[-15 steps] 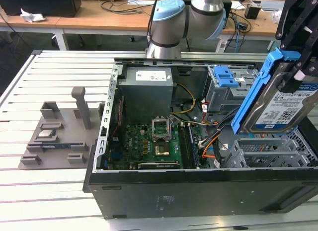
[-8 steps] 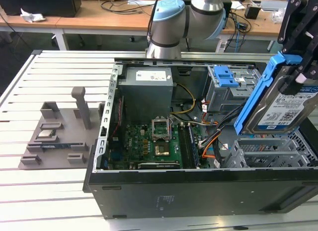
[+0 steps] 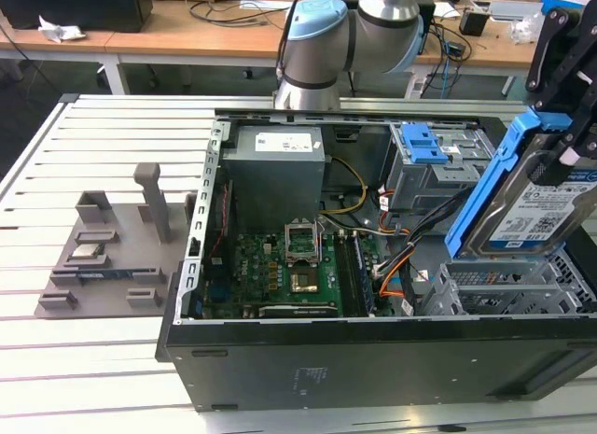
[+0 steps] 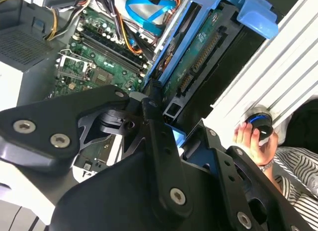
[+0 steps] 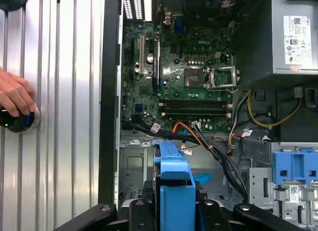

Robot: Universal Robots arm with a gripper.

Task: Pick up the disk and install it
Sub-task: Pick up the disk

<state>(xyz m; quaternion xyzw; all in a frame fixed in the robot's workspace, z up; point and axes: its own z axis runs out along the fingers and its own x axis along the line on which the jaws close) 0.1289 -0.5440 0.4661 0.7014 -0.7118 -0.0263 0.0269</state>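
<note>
Arm pose: I see the arm (image 3: 317, 42) standing behind the computer case (image 3: 280, 359). Its wrist is out over the case's corner at the exterior view's right.
Gripper: the gripper (image 3: 560, 147) hangs above that corner of the case, pincer pinching the disk's upper end.
Disk: the disk (image 3: 536, 205) is held in the air, steeply tilted, with its label toward the exterior camera. Its green circuit side (image 4: 198, 57) shows in the second wrist view and its blue frame (image 5: 174, 191) in the first wrist view.
Edges: the disk's lower end sits just over the drive cage (image 3: 504, 289) inside the case. I cannot tell whether they touch.
Open room: cables (image 3: 401, 266) run inside the case between the motherboard (image 3: 280, 266) and the drive cage. The blue latch (image 3: 427, 143) sits deeper in the case, behind the disk.
Outside the case: a person's hand (image 5: 15, 97) rests on a round knob (image 5: 17, 120) on the slatted table (image 3: 93, 359), near the case wall.
Fixture: the grey fixture (image 3: 103, 257) lies right beside the case, toward the exterior view's left.
</note>
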